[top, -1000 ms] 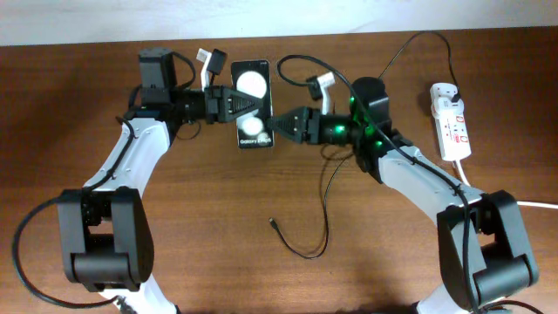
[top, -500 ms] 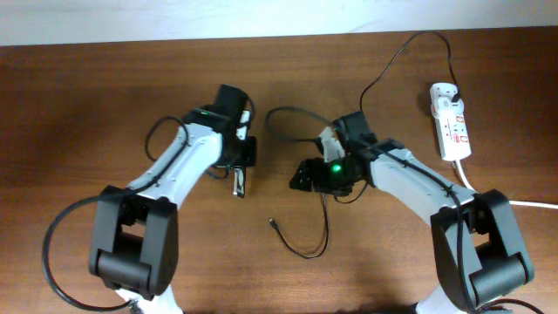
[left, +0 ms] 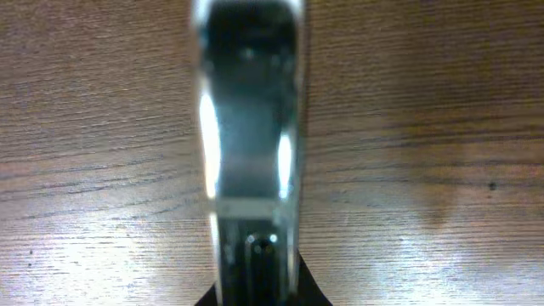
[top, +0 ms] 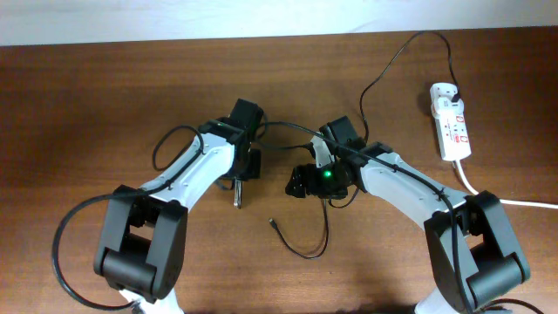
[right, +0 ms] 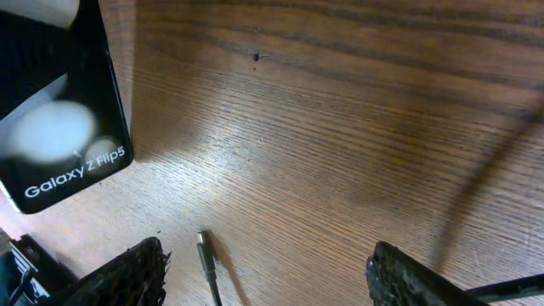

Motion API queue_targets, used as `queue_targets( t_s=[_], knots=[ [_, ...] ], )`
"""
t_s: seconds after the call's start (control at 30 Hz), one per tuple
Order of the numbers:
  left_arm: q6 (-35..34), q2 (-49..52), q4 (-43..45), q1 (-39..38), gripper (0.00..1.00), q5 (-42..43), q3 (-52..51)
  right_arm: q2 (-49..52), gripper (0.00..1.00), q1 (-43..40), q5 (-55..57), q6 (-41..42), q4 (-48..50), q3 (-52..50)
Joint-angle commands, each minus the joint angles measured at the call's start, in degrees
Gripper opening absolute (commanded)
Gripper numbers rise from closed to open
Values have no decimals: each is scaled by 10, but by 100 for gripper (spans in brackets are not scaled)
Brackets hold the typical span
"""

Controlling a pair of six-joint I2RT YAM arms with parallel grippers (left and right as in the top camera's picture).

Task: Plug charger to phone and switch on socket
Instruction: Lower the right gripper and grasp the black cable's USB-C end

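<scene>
**Counter**: brown wood-grain surface, matt, with soft glare patches. A pale wall runs along its far edge.

**Phone**: glossy black rectangle with a silvery metal rim. It is turned on edge left of centre, clamped in the left gripper.

**Right gripper**: jaws spread wide, holding nothing, just beside the phone.

**Charger**: thin black cable looping over the counter. Its tiny plug tip lies free near the phone, apart from it.

**Socket**: elongated white plastic strip with red marks, at the far right, well apart.
</scene>
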Motion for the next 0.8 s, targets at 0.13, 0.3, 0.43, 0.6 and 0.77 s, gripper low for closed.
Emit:
queue_targets(
  t_s=[0.13,0.3,0.43,0.6,0.77],
  knots=[
    [-8,-3,16,0,0,-9,-13,1,79,1,6,-7,0,1],
    [-8,-3,17,0,7,-9,-16,1,79,1,5,-7,0,1],
    [-8,-3,23,0,0,-9,-24,1,79,1,6,-7,0,1],
    [-5,-19,6,55,0,100,15,-21,78,0,0,-37,-10,11],
    [23,-31,45,181,0,373,19,-74,78,22,0,-80,-79,15]
  ],
)
